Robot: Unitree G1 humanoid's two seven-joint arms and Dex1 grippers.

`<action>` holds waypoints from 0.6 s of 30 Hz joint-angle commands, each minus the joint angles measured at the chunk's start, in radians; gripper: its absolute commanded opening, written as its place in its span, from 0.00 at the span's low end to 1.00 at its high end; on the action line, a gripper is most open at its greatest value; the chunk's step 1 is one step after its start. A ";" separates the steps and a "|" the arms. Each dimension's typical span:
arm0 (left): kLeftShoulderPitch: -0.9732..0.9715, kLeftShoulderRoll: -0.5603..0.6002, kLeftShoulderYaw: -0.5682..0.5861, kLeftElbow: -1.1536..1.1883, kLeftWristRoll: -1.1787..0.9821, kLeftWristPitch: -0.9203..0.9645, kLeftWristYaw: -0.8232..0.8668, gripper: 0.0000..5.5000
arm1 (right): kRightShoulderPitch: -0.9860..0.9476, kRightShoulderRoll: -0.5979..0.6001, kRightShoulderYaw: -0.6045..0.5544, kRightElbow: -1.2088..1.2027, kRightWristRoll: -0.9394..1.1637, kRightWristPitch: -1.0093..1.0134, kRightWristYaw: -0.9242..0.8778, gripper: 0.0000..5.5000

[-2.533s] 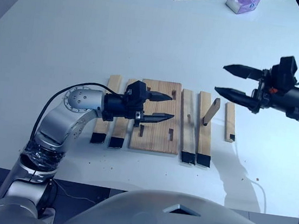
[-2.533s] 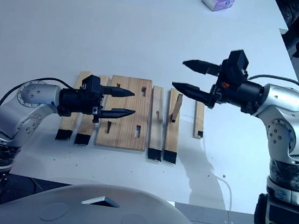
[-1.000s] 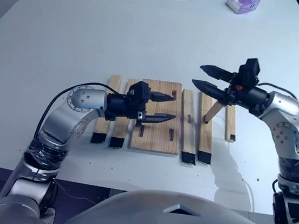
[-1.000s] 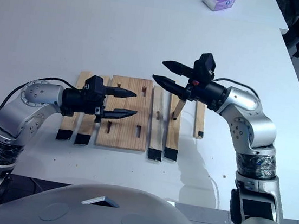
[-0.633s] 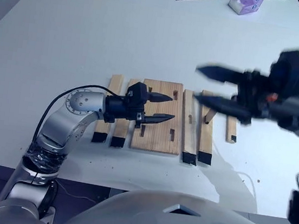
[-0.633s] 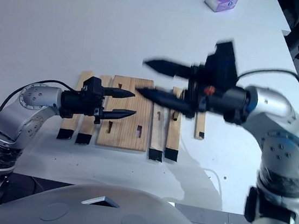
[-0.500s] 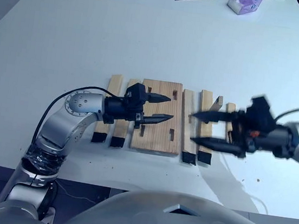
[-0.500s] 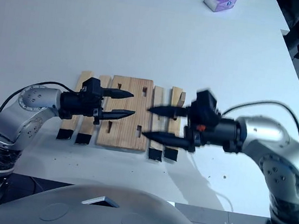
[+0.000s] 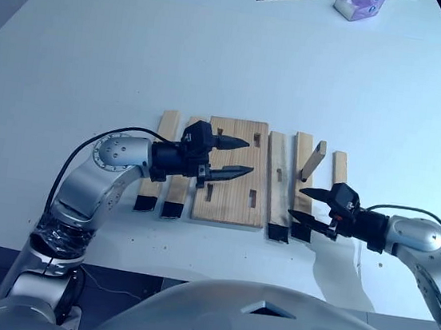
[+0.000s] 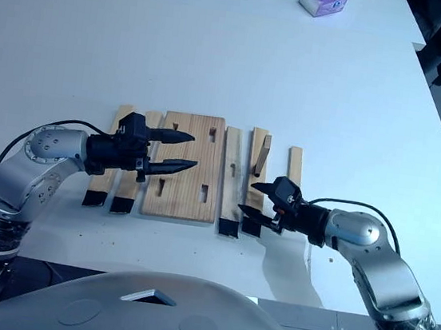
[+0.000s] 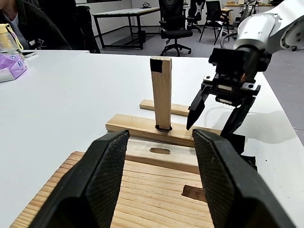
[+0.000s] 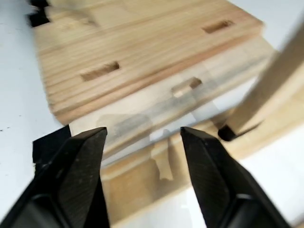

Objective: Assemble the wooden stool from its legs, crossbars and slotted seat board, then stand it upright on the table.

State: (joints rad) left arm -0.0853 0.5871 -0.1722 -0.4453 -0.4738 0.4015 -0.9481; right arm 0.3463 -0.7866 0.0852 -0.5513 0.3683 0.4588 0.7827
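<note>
Left end effector (image 9: 248,156) agape, empty, over seat board (image 9: 233,197); right end effector (image 9: 296,202) likewise, over leg (image 9: 302,149) end.

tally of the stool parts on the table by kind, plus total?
Seat board: 1
Legs: 4
Crossbars: 2 (one upright in a leg's slot, one lying flat)
Total: 7

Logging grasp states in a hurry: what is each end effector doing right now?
Left end effector: open, holding nothing.
Right end effector: open, holding nothing.
</note>
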 commanded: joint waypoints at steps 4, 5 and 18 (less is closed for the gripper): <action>0.084 0.027 0.048 -0.059 0.000 0.008 0.036 0.45 | 0.139 0.041 -0.143 -0.254 0.045 0.163 -0.169 0.71; 0.090 0.027 0.050 -0.061 0.000 0.008 0.038 0.45 | 0.136 0.060 -0.152 -0.272 0.040 0.196 -0.209 0.71; 0.116 0.027 0.058 -0.086 -0.002 0.010 0.069 0.45 | 0.101 0.179 -0.053 -0.312 -0.094 0.378 -0.463 0.71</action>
State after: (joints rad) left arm 0.0246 0.6031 -0.1207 -0.5151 -0.4753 0.4026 -0.8890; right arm 0.4478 -0.6239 0.0239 -0.8373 0.2802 0.8047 0.3390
